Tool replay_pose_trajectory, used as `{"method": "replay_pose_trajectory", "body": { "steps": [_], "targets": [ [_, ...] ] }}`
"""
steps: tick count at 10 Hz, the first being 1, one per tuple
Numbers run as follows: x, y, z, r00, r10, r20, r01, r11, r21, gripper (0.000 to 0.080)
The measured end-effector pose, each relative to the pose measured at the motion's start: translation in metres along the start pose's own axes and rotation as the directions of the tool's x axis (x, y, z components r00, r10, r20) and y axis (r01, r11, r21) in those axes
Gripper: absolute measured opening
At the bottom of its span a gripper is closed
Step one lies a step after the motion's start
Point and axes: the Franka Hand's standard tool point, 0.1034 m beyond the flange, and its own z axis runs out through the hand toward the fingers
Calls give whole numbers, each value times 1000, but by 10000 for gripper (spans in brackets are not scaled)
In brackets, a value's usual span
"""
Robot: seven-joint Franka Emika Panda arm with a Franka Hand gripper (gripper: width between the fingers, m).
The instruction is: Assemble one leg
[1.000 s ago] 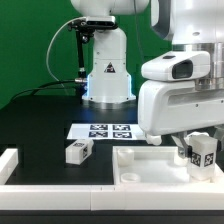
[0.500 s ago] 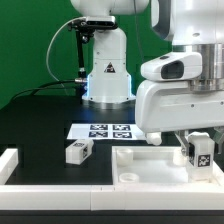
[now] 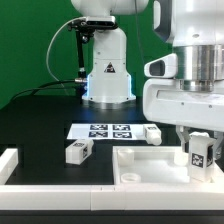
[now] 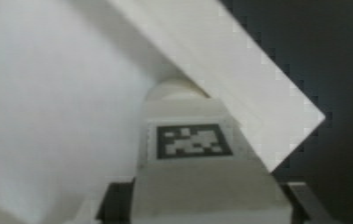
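You have the white square panel [image 3: 150, 165] lying beneath the fingers. Your gripper [image 3: 200, 152] is clamped on the leg [image 3: 201, 154], which stands upright between the fingers [image 4: 299, 199], over the panel.

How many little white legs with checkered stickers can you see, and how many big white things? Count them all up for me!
Legs: 3 – one held in the fingers, one loose on the table, one behind the panel.
Big white panel: 1
Marker board: 1
White block at the exterior view's left edge: 1
Total: 6
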Motion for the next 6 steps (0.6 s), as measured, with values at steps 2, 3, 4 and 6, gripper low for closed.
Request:
{"method": "replay_pose_trajectory", "body": {
  "steps": [2, 3, 4, 6],
  "targets": [
    [-4, 0, 0, 960, 279, 5, -279, 960, 1, 287],
    [-4, 0, 0, 957, 289, 4, -289, 957, 1, 287],
    [-4, 0, 0, 965, 263, 4, -263, 965, 1, 287],
    [-6, -3, -2, 998, -58, -6, 58, 998, -12, 465]
  ]
}}
